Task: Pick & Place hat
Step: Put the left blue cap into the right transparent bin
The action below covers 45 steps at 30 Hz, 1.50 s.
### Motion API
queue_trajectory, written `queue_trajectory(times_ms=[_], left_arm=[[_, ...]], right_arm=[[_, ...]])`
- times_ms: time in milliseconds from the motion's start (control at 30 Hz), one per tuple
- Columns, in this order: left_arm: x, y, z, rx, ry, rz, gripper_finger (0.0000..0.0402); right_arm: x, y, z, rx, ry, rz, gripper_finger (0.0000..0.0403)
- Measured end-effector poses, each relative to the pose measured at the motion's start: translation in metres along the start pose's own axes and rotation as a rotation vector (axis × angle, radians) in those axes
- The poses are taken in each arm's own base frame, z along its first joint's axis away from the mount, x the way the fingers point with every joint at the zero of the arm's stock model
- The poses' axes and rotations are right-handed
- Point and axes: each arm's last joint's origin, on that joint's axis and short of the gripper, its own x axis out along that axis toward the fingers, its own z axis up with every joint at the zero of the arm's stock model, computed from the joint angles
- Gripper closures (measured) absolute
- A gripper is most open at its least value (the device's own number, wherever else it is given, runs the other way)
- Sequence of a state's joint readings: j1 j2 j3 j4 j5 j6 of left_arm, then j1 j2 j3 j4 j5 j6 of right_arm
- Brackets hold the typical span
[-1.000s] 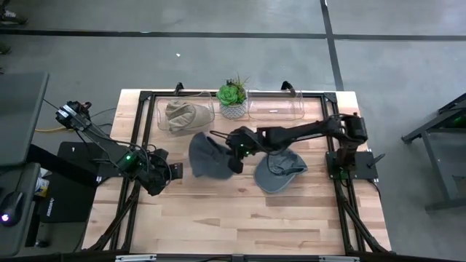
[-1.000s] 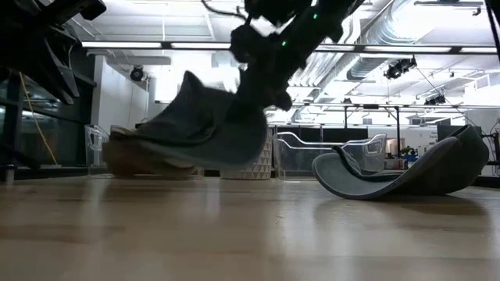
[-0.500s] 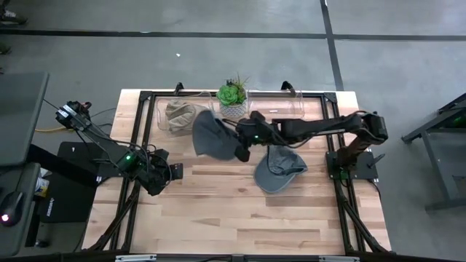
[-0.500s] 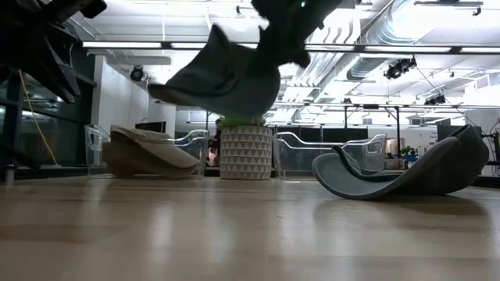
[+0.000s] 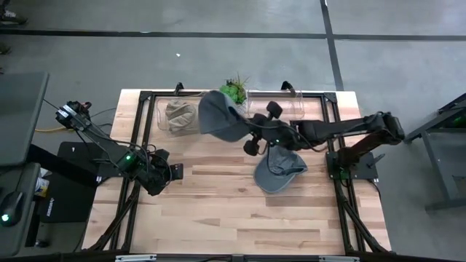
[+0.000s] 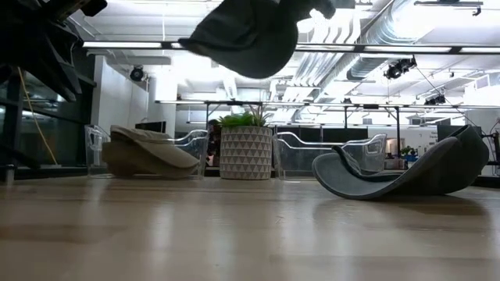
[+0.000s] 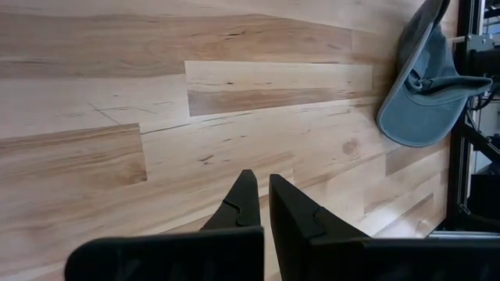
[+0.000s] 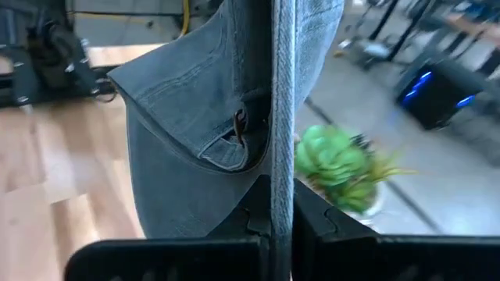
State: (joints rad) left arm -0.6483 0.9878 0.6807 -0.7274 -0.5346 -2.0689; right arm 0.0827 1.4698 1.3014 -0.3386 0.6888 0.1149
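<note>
My right gripper [image 5: 246, 132] is shut on a dark grey hat [image 5: 220, 116] and holds it high over the table's far middle, beside the potted plant [image 5: 234, 90]. In the low view the dark grey hat [image 6: 244, 35] is well above the table. A second, blue-grey hat [image 5: 279, 170] lies upside down on the table, resting on its crown and brim. A tan hat [image 5: 179, 116] sits in the left clear bin [image 5: 162, 116]. My left gripper [image 7: 262, 204] is shut and waits low over the table's left side. My right gripper pinches a thin edge of the dark grey hat [image 8: 282, 168] between its two fingers [image 8: 251, 218]. That edge shows edge-on and runs straight out from the fingers. The hat is lifted clear, and its crown with the back strap buckle [image 8: 238, 125] bulges to one side.
A second clear bin [image 5: 275, 106] stands at the far edge right of the plant. The black frame [image 5: 329, 98] borders the table. Bare wood [image 5: 218, 211] lies across the near half.
My right gripper has risen and moved toward the table's far edge, carrying the dark grey hat from just above the table's middle up to well above it, next to the plant and the left bin. The hat has turned as it rose.
</note>
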Motion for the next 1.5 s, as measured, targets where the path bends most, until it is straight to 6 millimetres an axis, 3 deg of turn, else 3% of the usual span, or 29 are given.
queue_trajectory(times_ms=[333,700,1300,1500], left_arm=[[0.0,-0.002,-0.001,-0.014,0.011,-0.022,0.0402],[0.0,-0.004,-0.002,-0.027,0.018,-0.035,0.0402],[0.0,-0.004,-0.002,-0.03,0.02,-0.039,0.0402],[-0.001,-0.012,-0.002,-0.074,-0.048,-0.145,0.0402]], right_arm=[[-0.017,0.007,0.002,-0.073,-0.041,-0.119,0.0397],[-0.022,0.007,-0.002,-0.223,-0.017,-0.267,0.0397],[-0.024,-0.005,-0.023,-0.525,0.161,-0.43,0.0397],[-0.025,-0.005,-0.023,-0.544,0.165,-0.431,0.0397]])
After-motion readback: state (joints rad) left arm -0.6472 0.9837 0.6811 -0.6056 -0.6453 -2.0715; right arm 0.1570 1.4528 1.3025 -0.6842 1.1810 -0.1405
